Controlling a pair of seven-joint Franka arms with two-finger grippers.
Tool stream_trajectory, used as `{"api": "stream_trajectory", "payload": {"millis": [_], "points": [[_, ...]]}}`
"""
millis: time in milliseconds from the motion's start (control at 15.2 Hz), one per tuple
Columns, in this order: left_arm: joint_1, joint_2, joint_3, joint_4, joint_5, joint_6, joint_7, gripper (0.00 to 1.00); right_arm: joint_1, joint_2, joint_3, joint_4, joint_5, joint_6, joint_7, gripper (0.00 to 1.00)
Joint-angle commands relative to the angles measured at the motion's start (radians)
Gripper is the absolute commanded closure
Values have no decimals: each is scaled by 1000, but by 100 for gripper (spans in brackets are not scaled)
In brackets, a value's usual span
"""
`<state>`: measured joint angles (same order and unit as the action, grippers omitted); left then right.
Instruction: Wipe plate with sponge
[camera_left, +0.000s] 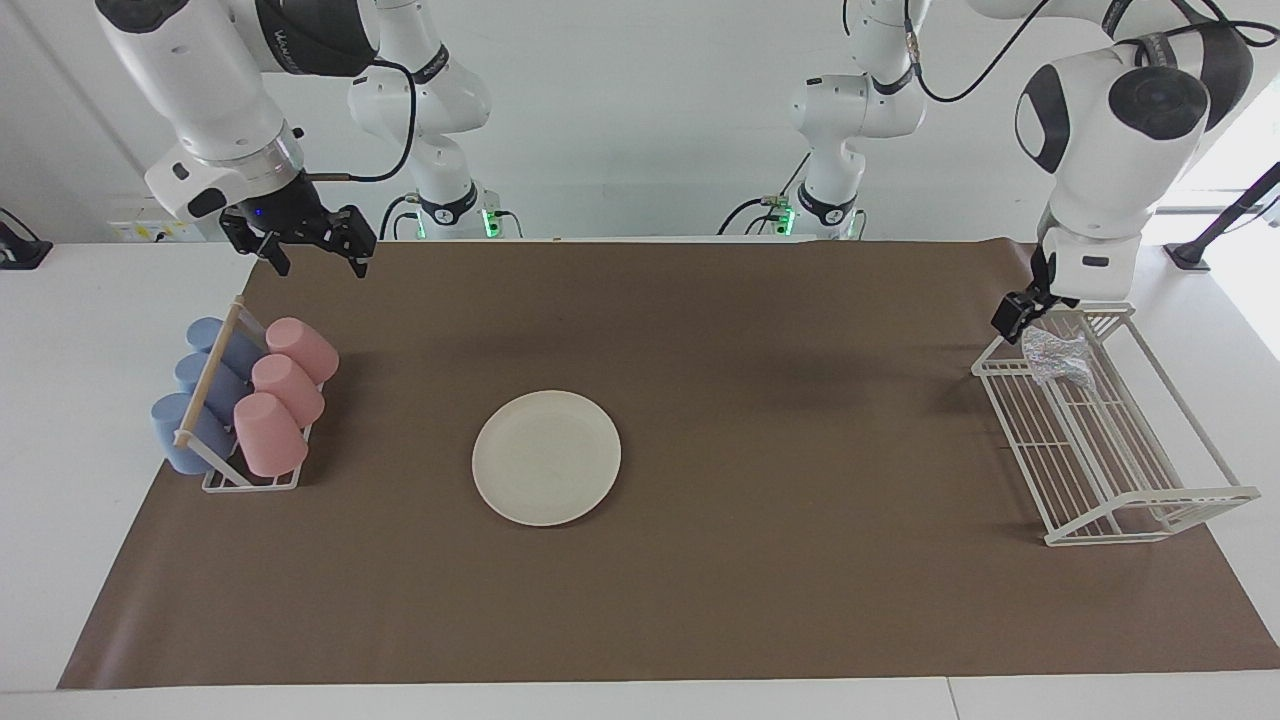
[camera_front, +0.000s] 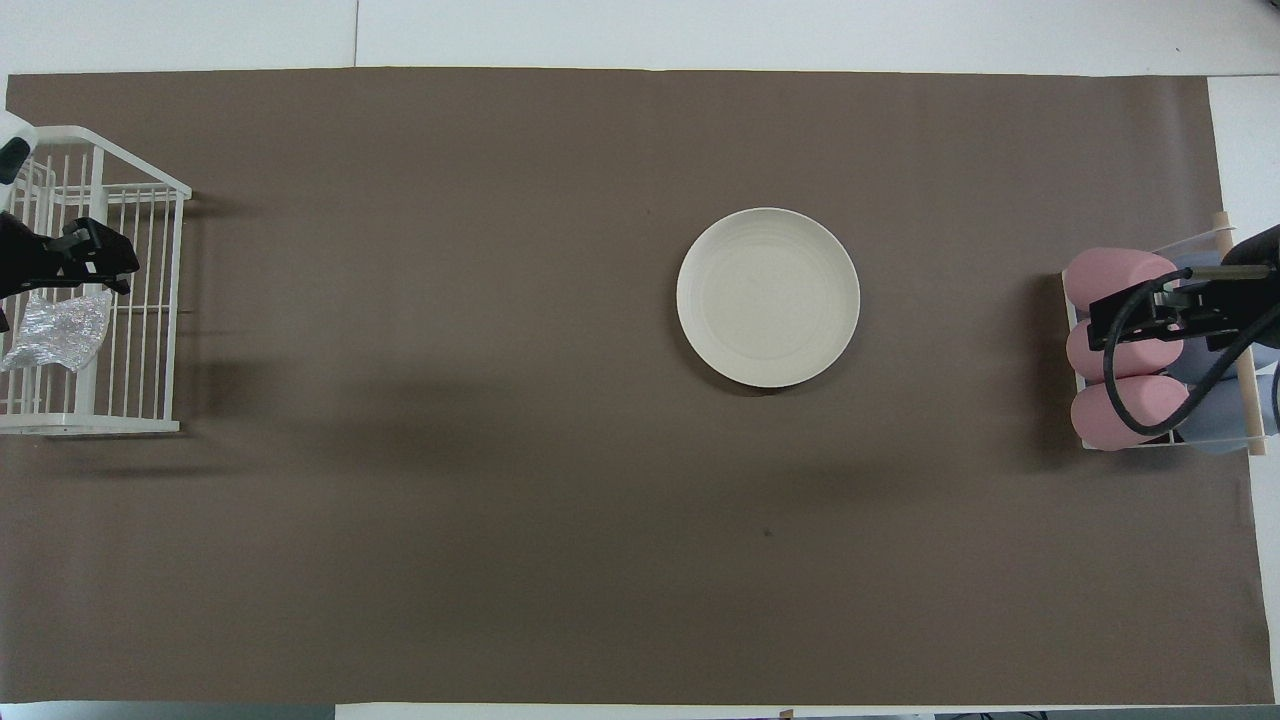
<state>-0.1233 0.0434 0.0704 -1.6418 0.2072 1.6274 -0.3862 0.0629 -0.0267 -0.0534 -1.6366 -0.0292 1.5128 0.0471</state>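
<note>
A brown mat (camera_left: 700, 560) covers most of the table and carries everything else. The white wire rack (camera_left: 1110, 440) stands at the left arm's end, and its only content is the sponge (camera_left: 1055, 360), a crinkled silvery wad lying at the end of the rack nearer the robots. The left gripper (camera_left: 1020, 318) hangs just above that end of the rack, right beside the sponge; in the overhead view the sponge (camera_front: 55, 328) sits just beneath the gripper (camera_front: 80, 262), and whether they touch cannot be told, but the fingers are apart.

At the right arm's end a smaller rack (camera_left: 245, 475) holds six cups on their sides: three pink cups (camera_left: 280, 395) on the side toward the plate, three blue cups (camera_left: 200, 390) on the outer side. The right gripper (camera_left: 315, 255) hovers over the mat near this rack, waiting, its fingers spread apart and empty.

The plate (camera_left: 546, 457) lies bare on the mat, well apart from both grippers and between the two racks.
</note>
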Motion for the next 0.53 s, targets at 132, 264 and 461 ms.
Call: {"api": "stream_trajectory", "payload": {"millis": [132,264,461], "points": [[8,-131,-3,-73,-135,-81,134,0,-6,-22,3,-26,14,23,-15,0],[26,-169,-7,-121,-193,-86,185,0,-6,-22,3,-26,14,23,-15,0],[53,-143,-15,-116,-239,-49,204,0,-6,-22,3,-26,14,23,-15,0]]}}
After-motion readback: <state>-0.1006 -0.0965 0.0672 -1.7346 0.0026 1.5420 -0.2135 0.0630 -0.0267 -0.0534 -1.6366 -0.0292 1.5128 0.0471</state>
